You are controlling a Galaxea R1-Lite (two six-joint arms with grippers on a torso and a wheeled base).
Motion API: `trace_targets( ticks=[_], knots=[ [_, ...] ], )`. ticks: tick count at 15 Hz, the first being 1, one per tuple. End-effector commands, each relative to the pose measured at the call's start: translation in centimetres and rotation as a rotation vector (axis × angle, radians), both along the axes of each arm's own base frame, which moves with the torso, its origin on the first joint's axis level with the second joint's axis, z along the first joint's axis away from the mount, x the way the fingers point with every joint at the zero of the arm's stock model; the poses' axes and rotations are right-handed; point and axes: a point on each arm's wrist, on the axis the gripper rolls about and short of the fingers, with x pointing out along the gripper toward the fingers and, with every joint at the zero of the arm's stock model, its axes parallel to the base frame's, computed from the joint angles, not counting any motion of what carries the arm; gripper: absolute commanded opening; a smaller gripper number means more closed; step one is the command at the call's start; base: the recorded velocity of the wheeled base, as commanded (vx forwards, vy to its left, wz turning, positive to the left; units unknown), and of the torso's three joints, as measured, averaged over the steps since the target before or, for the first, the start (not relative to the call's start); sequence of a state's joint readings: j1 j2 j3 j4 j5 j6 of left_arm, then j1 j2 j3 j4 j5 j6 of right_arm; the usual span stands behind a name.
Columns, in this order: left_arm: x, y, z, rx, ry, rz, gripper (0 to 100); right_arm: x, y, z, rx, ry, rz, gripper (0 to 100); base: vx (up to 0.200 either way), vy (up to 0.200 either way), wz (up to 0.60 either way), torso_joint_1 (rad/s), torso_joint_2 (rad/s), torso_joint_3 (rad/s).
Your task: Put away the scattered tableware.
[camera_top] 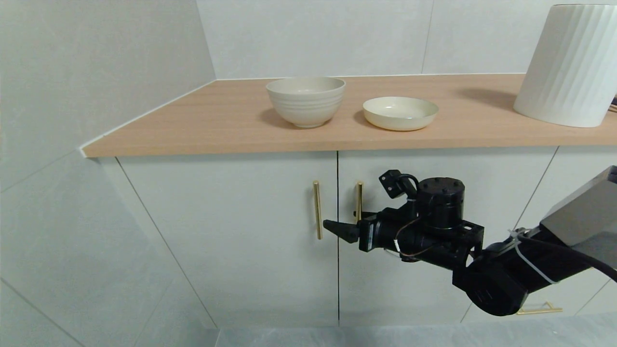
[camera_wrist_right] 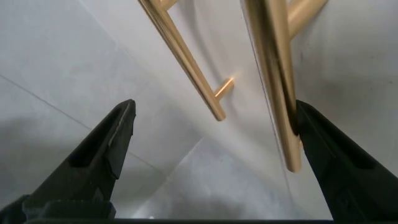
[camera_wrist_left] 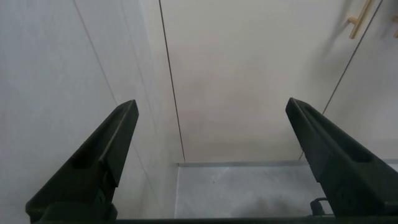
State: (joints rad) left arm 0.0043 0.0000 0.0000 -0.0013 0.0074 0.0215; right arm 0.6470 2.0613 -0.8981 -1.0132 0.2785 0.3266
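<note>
Where two tiled walls meet in a corner, a pale two-door cabinet stands with both doors shut, carrying a wood-grain worktop.

Far right on the worktop: tall ribbed white vessel, partly cut by the frame edge.

Right arm extends from the right, below worktop level, across the right door. Right gripper sits in front of the door seam. Its fingers are spread wide, holding nothing.

Left gripper is low, facing pale panels and a strip of grey floor. Its fingers are likewise spread, nothing between them.

Tableware is on the worktop, well above both grippers. Deep ribbed bowl stands upright left of centre. Shallow dish lies near it on the right, not touching.

Smallest: left door's handle and right door's handle, vertical brass bars either side of the seam. From the right wrist, both bars lie in the gap between the spread fingers, the right door's handle close beside one finger. Cannot tell whether they touch.
</note>
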Motion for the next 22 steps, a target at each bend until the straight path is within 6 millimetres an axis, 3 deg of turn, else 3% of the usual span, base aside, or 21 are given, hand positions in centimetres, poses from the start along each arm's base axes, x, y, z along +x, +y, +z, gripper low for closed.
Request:
trace_targets(
  ticks=[1,5,12,14,19,21,22],
  knots=[
    [0.0,0.0,0.0,0.000,0.000,0.001,100,-0.4,0.1,0.7,0.022,-0.001,0.022,100,0.000,0.000,0.00,0.000,0.00,0.000],
    [0.0,0.0,0.0,-0.002,0.000,0.001,100,-1.4,-0.5,1.7,0.048,0.013,0.043,100,0.000,0.000,0.00,0.000,0.00,0.000],
    [0.0,0.0,0.0,-0.006,0.000,0.001,100,-9.0,-3.1,3.0,0.039,0.056,0.237,100,0.000,0.000,0.00,0.000,0.00,0.000],
    [0.0,0.0,0.0,-0.006,0.000,0.001,100,-10.3,-3.3,3.2,0.041,0.060,0.275,100,0.000,0.000,0.00,0.000,0.00,0.000],
    [0.0,0.0,0.2,0.077,-0.013,-0.005,100,-10.6,-3.2,3.0,0.037,0.065,0.285,100,0.000,0.000,0.00,0.000,0.00,0.000],
    [-0.6,-0.1,2.0,0.079,-0.092,-0.043,100,-10.6,-3.2,3.0,0.035,0.067,0.286,100,0.000,0.000,0.00,0.000,0.00,0.000],
    [-1.4,-0.4,4.9,0.072,-0.121,-0.164,100,-10.6,-3.2,2.9,0.034,0.070,0.286,100,0.000,0.000,0.00,0.000,0.00,0.000]
  ],
)
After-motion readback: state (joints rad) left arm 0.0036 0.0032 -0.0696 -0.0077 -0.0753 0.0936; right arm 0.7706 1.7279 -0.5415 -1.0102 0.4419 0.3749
